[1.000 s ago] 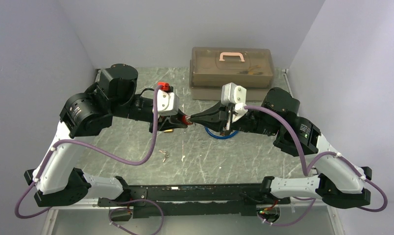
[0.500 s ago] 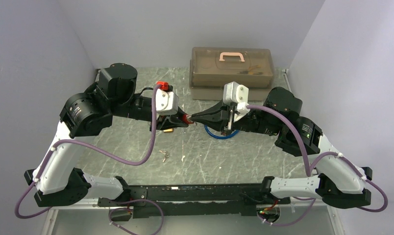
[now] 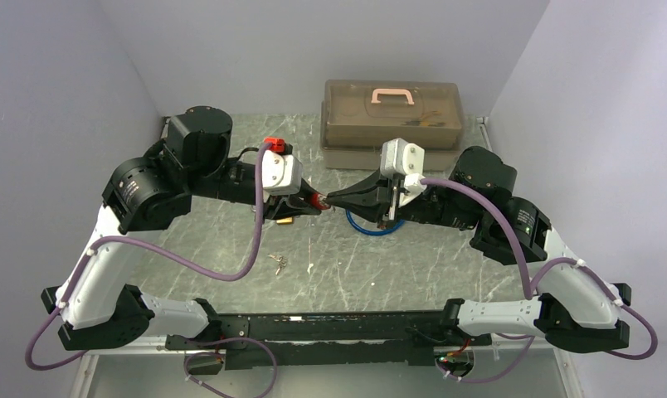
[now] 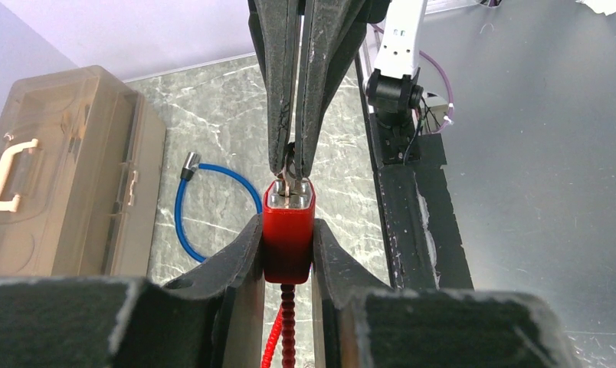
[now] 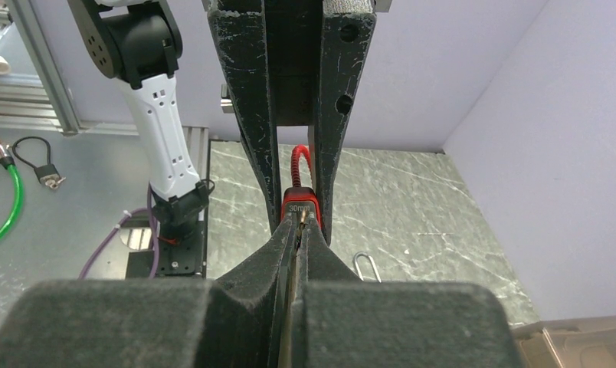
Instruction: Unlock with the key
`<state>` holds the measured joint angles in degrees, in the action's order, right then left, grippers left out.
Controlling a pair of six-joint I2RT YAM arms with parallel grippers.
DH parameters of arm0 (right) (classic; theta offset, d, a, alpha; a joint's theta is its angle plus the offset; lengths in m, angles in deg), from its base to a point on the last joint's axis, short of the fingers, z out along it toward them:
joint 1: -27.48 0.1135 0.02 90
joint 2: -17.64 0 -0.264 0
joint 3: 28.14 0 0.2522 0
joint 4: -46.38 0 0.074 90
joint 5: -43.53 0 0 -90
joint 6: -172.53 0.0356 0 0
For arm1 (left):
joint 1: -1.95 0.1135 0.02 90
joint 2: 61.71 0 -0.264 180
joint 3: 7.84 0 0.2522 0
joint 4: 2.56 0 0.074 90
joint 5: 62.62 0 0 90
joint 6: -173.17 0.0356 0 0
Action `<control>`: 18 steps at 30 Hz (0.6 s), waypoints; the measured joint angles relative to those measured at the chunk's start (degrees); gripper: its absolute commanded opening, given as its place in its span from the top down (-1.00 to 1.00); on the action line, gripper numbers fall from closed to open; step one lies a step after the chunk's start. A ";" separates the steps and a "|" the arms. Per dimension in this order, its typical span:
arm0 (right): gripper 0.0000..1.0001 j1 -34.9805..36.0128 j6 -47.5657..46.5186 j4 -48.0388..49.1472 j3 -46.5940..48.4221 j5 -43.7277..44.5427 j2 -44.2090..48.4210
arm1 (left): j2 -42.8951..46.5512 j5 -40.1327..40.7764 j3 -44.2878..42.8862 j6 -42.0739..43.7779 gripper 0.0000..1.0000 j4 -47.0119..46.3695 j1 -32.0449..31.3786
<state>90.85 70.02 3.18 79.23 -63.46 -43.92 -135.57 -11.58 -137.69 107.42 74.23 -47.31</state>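
My left gripper is shut on a red padlock with a red cable hanging from it, held above the table centre. My right gripper is shut on a thin brass key, its tip at the lock's silver keyway face. The lock body, marked 30mm, faces the right wrist camera. The two grippers meet tip to tip in the top view. How deep the key sits in the lock is hidden.
A brown toolbox with a pink handle stands at the back. A blue cable lock lies below the right gripper. A small bunch of keys lies on the marble table. A brass padlock lies on it too.
The right arm has shifted slightly right and up while its fingertips stay at the padlock. The left arm has barely moved.
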 measured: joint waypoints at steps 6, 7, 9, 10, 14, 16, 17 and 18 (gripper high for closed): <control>1.00 0.02 -0.02 -0.83 0.15 0.15 0.00 | 0.00 -0.22 0.46 0.00 1.00 -0.04 0.00; 1.00 0.02 -0.04 -0.94 0.15 0.20 0.00 | 0.00 -0.22 0.50 0.00 1.00 -0.04 0.00; 1.00 0.02 -0.07 -0.98 0.15 0.31 0.00 | 0.00 -0.22 0.59 0.00 1.00 -0.09 0.00; 1.00 0.04 -0.09 -0.98 0.15 0.42 0.00 | 0.00 -0.22 0.59 0.00 1.00 -0.09 0.00; 1.00 0.04 -0.07 -0.92 -0.04 0.48 0.24 | 0.00 -0.28 0.59 0.00 1.00 -0.26 0.00; 1.00 0.04 -0.07 -0.90 -0.37 0.55 0.50 | 0.00 -0.35 0.59 0.00 1.00 -0.22 0.00; 1.00 0.04 -0.07 -0.92 -0.46 0.63 0.59 | 0.00 -0.37 0.59 0.00 1.00 -0.22 0.00; 1.00 0.04 -0.07 -0.90 -0.50 0.70 0.66 | 0.00 -0.42 0.59 0.00 1.00 -0.24 0.00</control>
<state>90.90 69.95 2.29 78.72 -62.76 -43.27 -135.57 -11.99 -137.10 107.42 73.99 -47.31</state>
